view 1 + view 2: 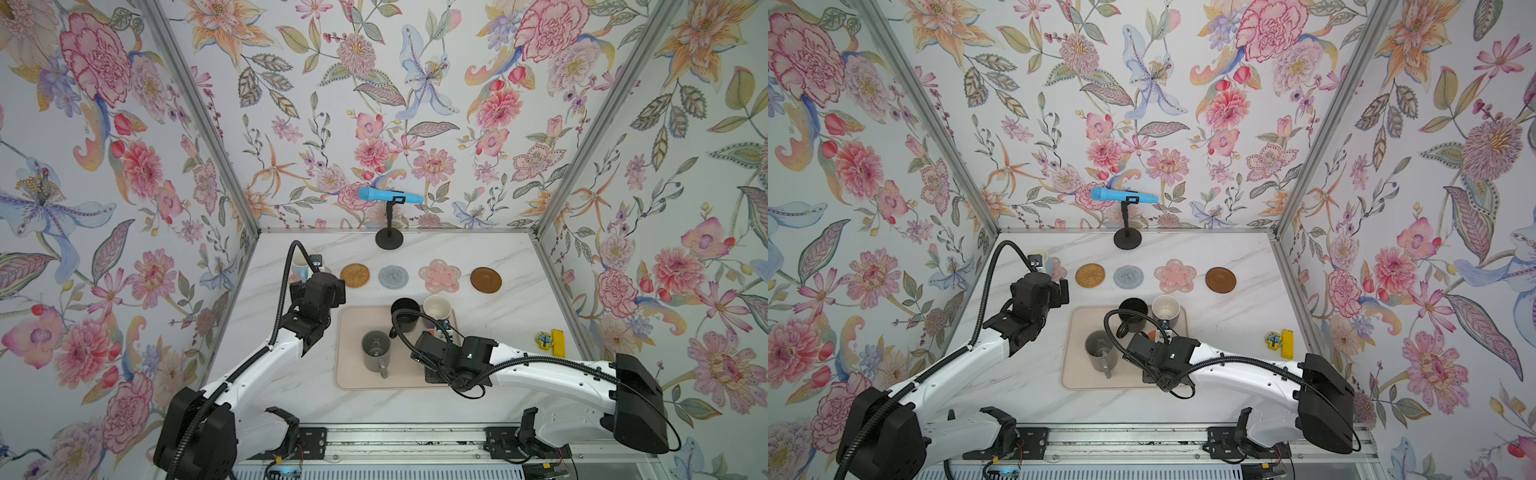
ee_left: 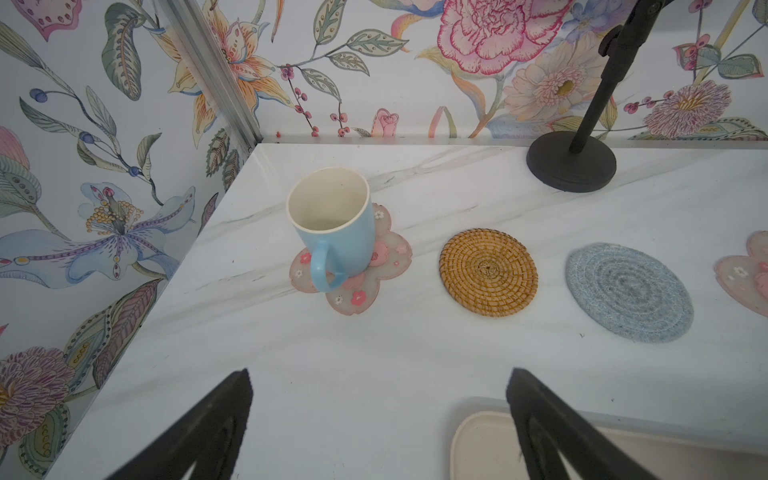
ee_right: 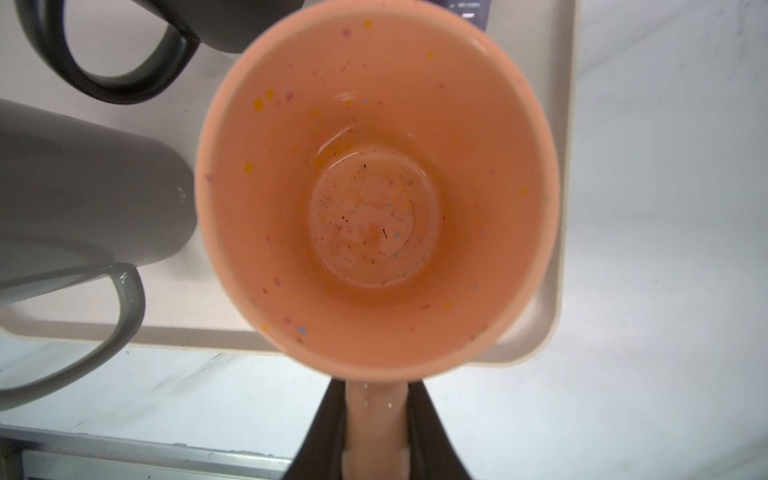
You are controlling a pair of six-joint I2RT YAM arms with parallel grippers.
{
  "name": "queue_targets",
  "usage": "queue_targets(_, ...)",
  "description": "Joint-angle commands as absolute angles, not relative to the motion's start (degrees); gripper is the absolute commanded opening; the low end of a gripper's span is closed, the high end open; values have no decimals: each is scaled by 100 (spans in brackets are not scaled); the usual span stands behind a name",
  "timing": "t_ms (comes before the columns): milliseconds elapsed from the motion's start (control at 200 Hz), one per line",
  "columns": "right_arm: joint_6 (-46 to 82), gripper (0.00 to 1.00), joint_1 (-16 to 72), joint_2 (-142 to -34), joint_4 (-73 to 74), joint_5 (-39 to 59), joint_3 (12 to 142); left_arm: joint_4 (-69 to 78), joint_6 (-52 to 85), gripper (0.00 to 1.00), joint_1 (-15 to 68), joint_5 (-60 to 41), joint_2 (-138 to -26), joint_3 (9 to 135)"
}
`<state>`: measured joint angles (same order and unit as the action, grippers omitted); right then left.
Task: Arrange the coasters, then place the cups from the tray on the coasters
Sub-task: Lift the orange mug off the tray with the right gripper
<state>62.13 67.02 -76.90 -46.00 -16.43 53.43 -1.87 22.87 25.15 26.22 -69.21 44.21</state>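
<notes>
Your right gripper [image 3: 376, 419] is clamped nearly shut on the handle of the orange mug [image 3: 374, 187]. In the right wrist view both black fingers [image 3: 432, 440] press the sides of the handle. The speckled mug stands upright with its mouth facing the camera. It is over the near right corner of the tray [image 1: 353, 374], and in that view its rim overhangs the tray's edge. You cannot tell whether its base rests on the tray or is clear of it. The right arm reaches in low from the right, with the forearm nearly level and the wrist over the tray's right half.

Your left gripper [image 2: 378, 415] is spread fully wide and holds nothing. Its fingers hang over the bare marble table [image 2: 374, 353], just off the tray's far left corner. The left arm stretches forward toward the back left corner. The gripper is aimed at the light blue mug [image 2: 332, 224], which stands upright on a pink flower coaster [image 2: 365, 274], well apart from the fingers.

In a row beside it lie the rattan coaster [image 2: 488, 272], the grey-blue crocheted coaster [image 2: 627, 291], the second pink flower coaster [image 1: 439, 275] and the dark brown disc [image 1: 486, 279]. On the tray the black mug [image 1: 405, 313], the purple mug [image 1: 437, 307] with its white inside and the grey mug [image 1: 376, 351] stand upright. The grey mug's handle points toward the near edge.
</notes>
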Motion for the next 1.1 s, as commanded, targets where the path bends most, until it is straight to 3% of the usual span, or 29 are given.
queue_targets(0,6113,0,6671,-7440,-4763,-1894,5394,-299,2166,99,2558,2787,-6838,4617)
queue_targets(570,5936,0,6568,-7272,-4902,-2047,5308,-321,2151,99,2566,2887,-6957,4616)
queue_targets(1091,5758,0,6784,-7112,-5275,-2820,5633,-326,2132,99,2568,2926,-7020,4627)
